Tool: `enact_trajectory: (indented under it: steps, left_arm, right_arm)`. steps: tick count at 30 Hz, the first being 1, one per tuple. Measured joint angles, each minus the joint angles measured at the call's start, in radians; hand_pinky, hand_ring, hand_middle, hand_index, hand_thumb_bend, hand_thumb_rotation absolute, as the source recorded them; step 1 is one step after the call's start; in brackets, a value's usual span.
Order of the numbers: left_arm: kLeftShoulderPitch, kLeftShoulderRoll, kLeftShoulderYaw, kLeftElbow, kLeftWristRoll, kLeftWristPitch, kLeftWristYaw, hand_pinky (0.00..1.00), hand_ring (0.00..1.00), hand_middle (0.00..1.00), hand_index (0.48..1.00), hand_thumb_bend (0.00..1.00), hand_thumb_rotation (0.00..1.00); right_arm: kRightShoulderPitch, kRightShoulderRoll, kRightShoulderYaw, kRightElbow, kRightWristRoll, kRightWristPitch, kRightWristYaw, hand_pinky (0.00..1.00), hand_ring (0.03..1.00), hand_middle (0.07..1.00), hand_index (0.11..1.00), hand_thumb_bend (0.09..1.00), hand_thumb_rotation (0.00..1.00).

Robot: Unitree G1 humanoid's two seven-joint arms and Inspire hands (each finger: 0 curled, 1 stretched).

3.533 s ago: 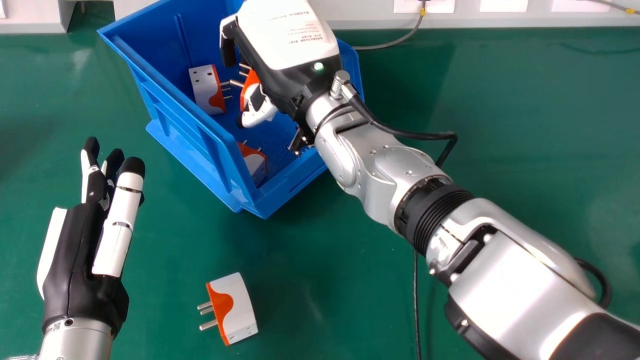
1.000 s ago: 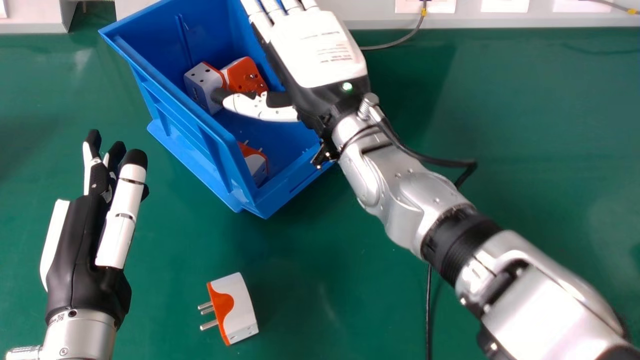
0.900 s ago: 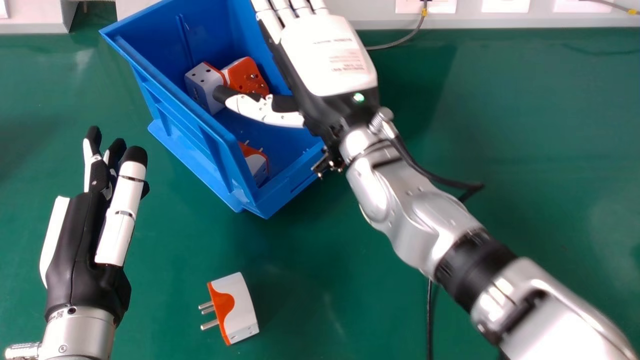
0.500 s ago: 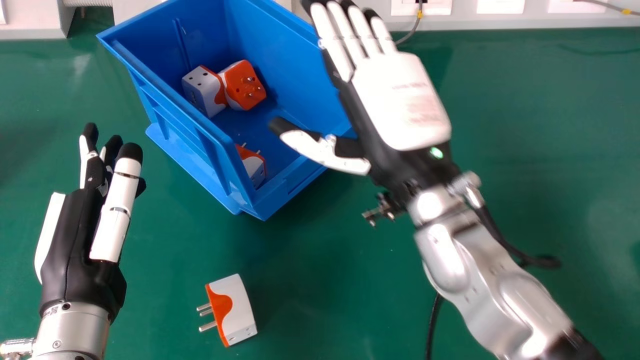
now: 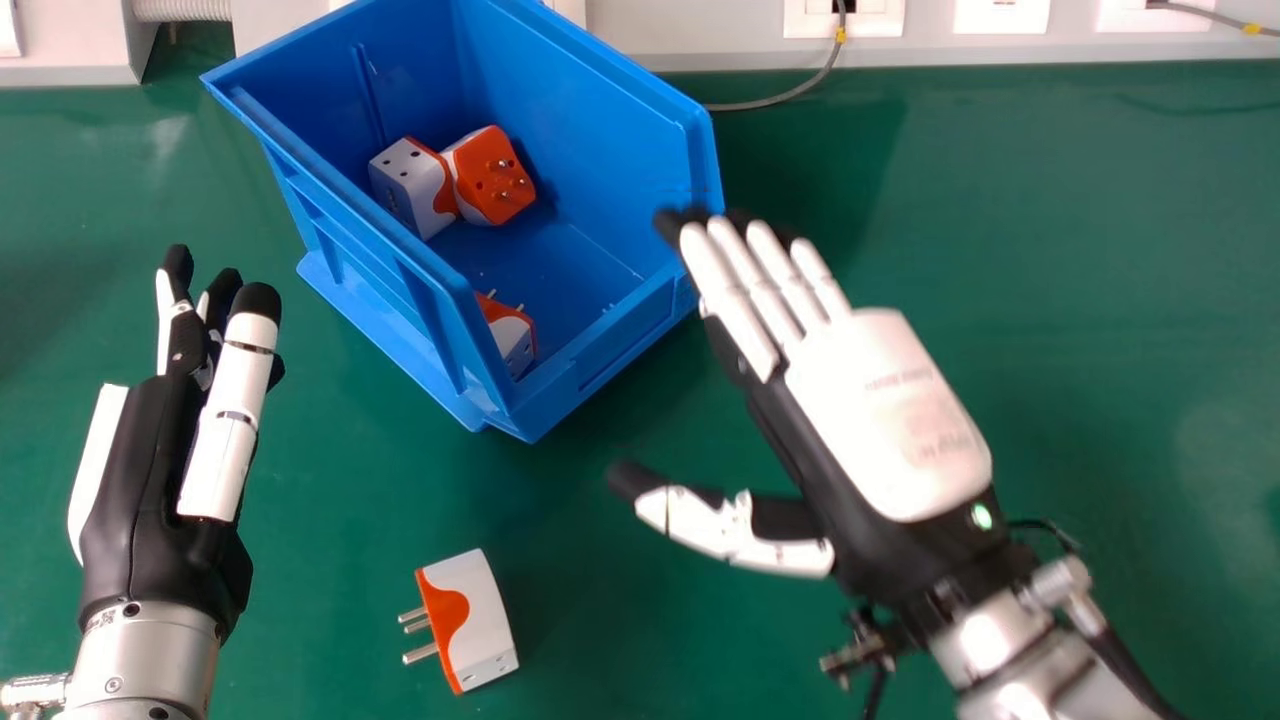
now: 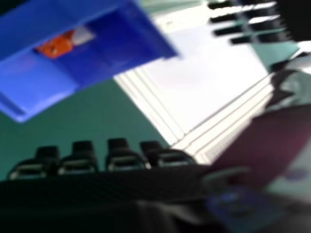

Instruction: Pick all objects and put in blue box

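Right hand (image 5: pixel 865 470) right of centre in the head view: released, fingers straight, thumb spread, nothing held. Small print on its white back plate (image 5: pixel 890 400) (too blurred to read). Left hand (image 5: pixel 150 500), left side of frame: fingers extended, holding nothing. One orange-and-white plug adapter (image 5: pixel 485 620) lies on the green table (image 5: pixel 1080 260), lower centre. Blue box (image 5: pixel 370 280), upper left to centre, contains three more: a touching pair (image 5: pixel 490 180) and one near its lower corner (image 5: pixel 512 338).
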Motion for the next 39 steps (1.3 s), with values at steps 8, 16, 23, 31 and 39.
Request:
enact_trajectory:
  steps: [8, 16, 23, 31, 39]
  left_arm:
    - [0.001, 0.000, 0.002, 0.013, 0.001, -0.006, -0.001, 0.95, 1.00, 1.00, 1.000, 0.39, 0.83]
    - [0.007, 0.000, 0.003, 0.022, 0.002, -0.015, 0.000, 0.95, 1.00, 1.00, 1.000, 0.39, 0.83]
    - [0.008, 0.000, 0.002, 0.029, 0.011, -0.028, 0.002, 0.95, 1.00, 1.00, 1.000, 0.40, 0.83]
    - [0.009, 0.000, 0.003, 0.030, 0.012, -0.028, 0.001, 0.95, 1.00, 1.00, 1.000, 0.39, 0.83]
    - [0.011, 0.001, 0.003, 0.030, 0.012, -0.028, 0.000, 0.95, 1.00, 1.00, 1.000, 0.39, 0.83]
  right_arm:
    - [0.124, -0.077, -0.027, -0.109, 0.045, -0.086, 0.165, 0.94, 1.000, 1.000, 1.000, 0.315, 0.74]
    - [0.149, -0.081, -0.042, -0.120, 0.066, -0.169, 0.212, 0.92, 0.993, 1.000, 0.982, 0.325, 0.76]
    - [0.118, -0.041, 0.006, -0.072, 0.040, -0.210, 0.249, 0.89, 0.956, 0.971, 0.930, 0.344, 0.77]
    - [0.016, 0.043, 0.076, 0.026, 0.030, -0.241, 0.271, 0.83, 0.911, 0.943, 0.903, 0.347, 0.71]
    - [-0.074, 0.107, 0.137, 0.152, 0.021, -0.262, 0.291, 0.79, 0.893, 0.927, 0.881, 0.370, 0.68]
